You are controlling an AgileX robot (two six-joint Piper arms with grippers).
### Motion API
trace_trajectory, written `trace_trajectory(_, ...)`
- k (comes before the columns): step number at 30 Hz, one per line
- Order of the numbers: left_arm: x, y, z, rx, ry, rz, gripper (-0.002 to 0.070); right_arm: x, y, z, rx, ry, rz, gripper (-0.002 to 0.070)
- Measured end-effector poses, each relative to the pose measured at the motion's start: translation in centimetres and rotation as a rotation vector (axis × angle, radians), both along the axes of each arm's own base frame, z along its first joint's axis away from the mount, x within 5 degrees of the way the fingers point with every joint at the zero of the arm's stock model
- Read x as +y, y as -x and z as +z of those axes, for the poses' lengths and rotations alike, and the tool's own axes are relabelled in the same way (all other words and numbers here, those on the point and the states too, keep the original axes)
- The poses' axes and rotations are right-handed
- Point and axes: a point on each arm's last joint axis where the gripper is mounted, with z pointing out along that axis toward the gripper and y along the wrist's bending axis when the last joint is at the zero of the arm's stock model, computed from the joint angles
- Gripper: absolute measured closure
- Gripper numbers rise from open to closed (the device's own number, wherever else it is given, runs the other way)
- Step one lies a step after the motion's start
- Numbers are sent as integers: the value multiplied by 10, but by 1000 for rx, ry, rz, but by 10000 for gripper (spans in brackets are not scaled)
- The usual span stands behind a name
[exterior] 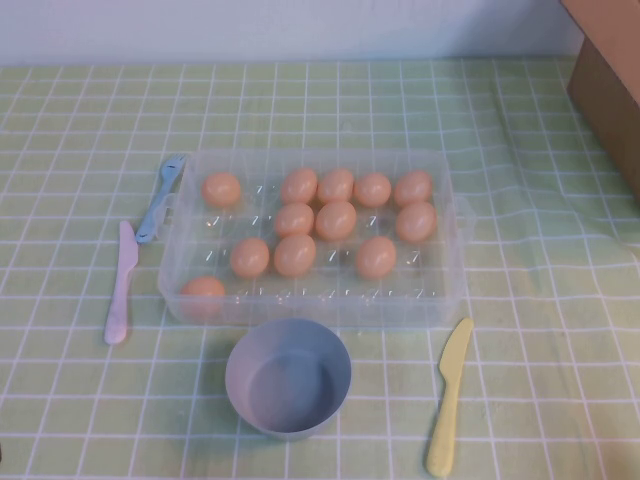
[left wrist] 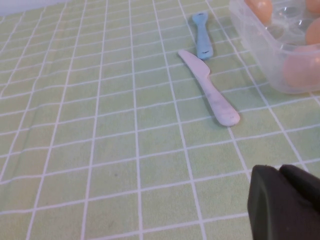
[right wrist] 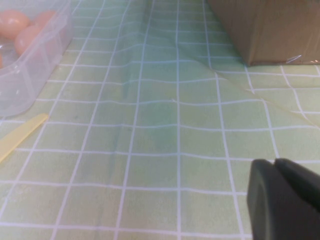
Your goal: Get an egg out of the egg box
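Observation:
The clear plastic egg box (exterior: 455,255) stands in the middle of the table and holds several peach-orange eggs, such as one near the middle (exterior: 336,219). Neither arm shows in the high view. In the left wrist view my left gripper (left wrist: 277,171) is shut and empty, low over the cloth, well short of the box's corner (left wrist: 260,35) with an egg (left wrist: 302,67) behind its wall. In the right wrist view my right gripper (right wrist: 274,163) is shut and empty over the cloth, far from the box (right wrist: 35,65) and its eggs (right wrist: 12,22).
A round grey-blue bowl (exterior: 288,377) stands in front of the box. A pink knife (exterior: 120,283) and a blue fork (exterior: 160,196) lie left of it; a yellow knife (exterior: 448,397) lies at the front right. A brown cardboard box (exterior: 610,90) stands at the far right.

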Motion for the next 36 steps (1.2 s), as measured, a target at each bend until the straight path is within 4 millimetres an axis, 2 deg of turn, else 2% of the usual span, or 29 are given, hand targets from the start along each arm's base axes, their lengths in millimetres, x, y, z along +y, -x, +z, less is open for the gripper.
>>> trace_trajectory(12, -2, 0, 2, -12, 67, -4, 680, 0, 0, 0, 0, 0, 0, 694)
trace_trajectory(15, -4, -1, 4, -25, 136, -7, 680, 0, 0, 0, 0, 0, 0, 694)
trace_trajectory(21, -7, -2, 15, -112, 391, 3, 680, 0, 0, 0, 0, 0, 0, 694)
trace_trajectory(36, -6, -3, 20, -165, 429, 11, 680, 0, 0, 0, 0, 0, 0, 694)
